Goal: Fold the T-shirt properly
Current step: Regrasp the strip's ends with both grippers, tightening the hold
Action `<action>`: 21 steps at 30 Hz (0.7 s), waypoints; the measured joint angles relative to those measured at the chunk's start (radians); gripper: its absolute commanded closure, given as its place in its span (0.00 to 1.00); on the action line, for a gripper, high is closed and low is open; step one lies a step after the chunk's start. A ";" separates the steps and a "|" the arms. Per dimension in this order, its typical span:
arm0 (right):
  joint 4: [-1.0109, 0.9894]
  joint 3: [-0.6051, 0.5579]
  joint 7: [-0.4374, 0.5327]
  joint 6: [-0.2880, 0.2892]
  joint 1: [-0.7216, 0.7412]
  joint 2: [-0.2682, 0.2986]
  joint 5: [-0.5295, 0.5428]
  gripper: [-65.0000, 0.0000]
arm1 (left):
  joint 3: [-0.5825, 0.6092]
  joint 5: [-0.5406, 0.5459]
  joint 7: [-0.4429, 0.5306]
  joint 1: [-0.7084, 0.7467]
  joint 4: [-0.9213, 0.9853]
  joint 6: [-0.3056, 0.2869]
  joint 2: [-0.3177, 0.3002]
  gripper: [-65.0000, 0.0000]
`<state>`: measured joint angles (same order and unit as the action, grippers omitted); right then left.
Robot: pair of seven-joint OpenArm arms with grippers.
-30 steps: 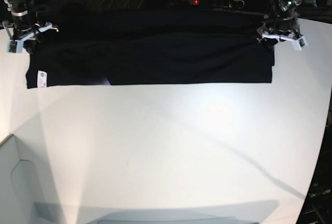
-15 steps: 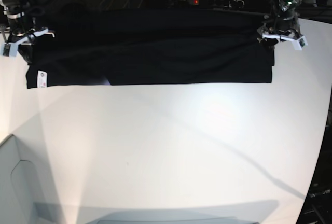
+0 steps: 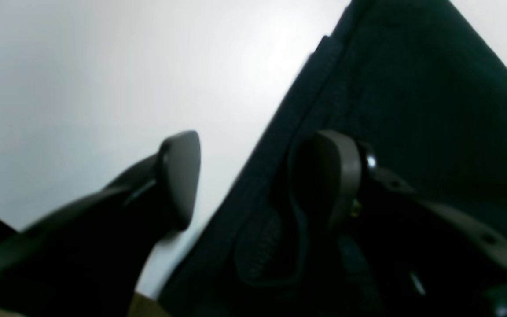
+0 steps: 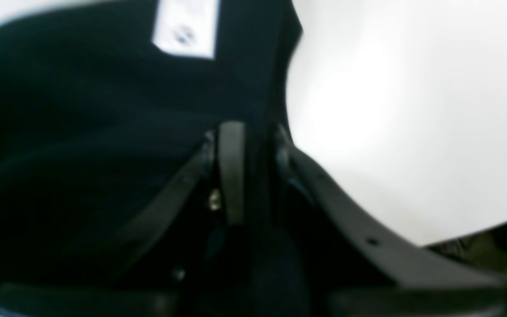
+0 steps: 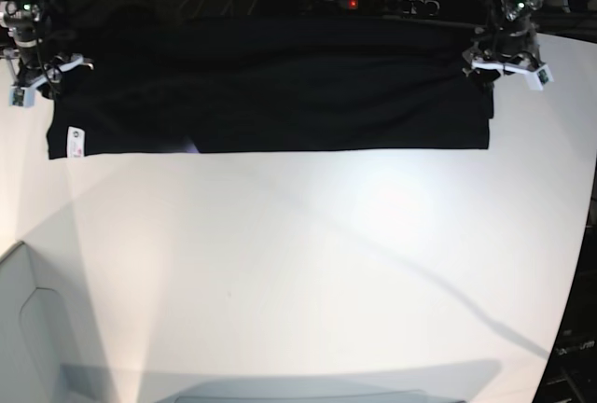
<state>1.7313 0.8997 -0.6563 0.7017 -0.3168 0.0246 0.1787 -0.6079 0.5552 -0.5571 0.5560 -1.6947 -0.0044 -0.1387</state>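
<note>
T-shirt [image 5: 270,86] lies flat as a wide black band across the far side of the white table [image 5: 308,272], folded edge straight along the near side. Small white tag [image 5: 75,140] sits at the band's near corner on the base view's left.

Left gripper [image 3: 262,180] is at the band's end on the base view's right. Fingers are wide apart. 1 finger [image 3: 178,176] hangs over bare table, clear of the cloth. The other finger [image 3: 337,176] sits over the shirt, against or just above the fabric; contact can't be confirmed. The shirt's hemmed edge [image 3: 280,132] runs diagonally up through the gap between the 2. Nothing pinched.

Right gripper [image 4: 253,171] is at the opposite end, base view's left [image 5: 42,72]. Fingers stand close together with only a narrow dark gap. 1 finger [image 4: 231,171] shows as a grey upright strip over the black cloth; the other is dark and hard to separate from the fabric. The gap looks black, but the wrist view is blurred, so can't tell whether cloth is in it or whether the fingers are parted or closed on it. The tag [image 4: 185,28] shows just past the fingertips, with the shirt's edge and white table beside them.

Power strip [image 5: 378,2] with a red light sits beyond the shirt at the far edge.
</note>
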 measured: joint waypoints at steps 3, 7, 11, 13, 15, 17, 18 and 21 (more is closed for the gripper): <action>-0.017 0.003 -0.006 0.000 0.006 -0.005 -0.041 0.69 | 0.000 0.000 0.000 0.000 -0.001 0.000 0.000 0.41; -0.003 0.009 -0.008 0.000 0.008 -0.009 -0.042 0.62 | 0.000 0.001 -0.002 0.001 -0.003 0.000 0.000 0.41; 0.082 0.073 -0.003 0.000 0.008 -0.025 0.023 0.58 | -0.001 0.005 -0.005 0.001 -0.005 0.000 0.000 0.41; 0.143 0.067 -0.010 -0.001 -0.007 -0.036 0.066 0.56 | -0.001 0.005 -0.009 0.001 -0.007 0.000 0.001 0.41; 0.187 0.042 0.006 -0.003 -0.033 -0.047 0.104 0.55 | -0.001 0.005 -0.017 0.004 -0.024 0.001 0.001 0.41; 0.207 -0.006 0.003 -0.003 -0.064 -0.062 0.095 0.54 | -0.002 0.005 -0.016 0.012 -0.060 0.001 0.001 0.41; 0.206 -0.035 -0.003 -0.001 -0.081 -0.070 0.095 0.54 | -0.003 0.005 -0.019 0.013 -0.080 0.001 0.001 0.41; 0.198 -0.090 -0.006 0.000 -0.111 -0.084 0.091 0.54 | -0.003 0.009 -0.020 0.013 -0.120 0.001 0.001 0.41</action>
<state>1.9297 0.8097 -0.6628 0.7013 -0.4274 -0.0593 0.2695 -0.6113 0.5640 -0.5774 0.5694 -1.8145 -0.0036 -0.1379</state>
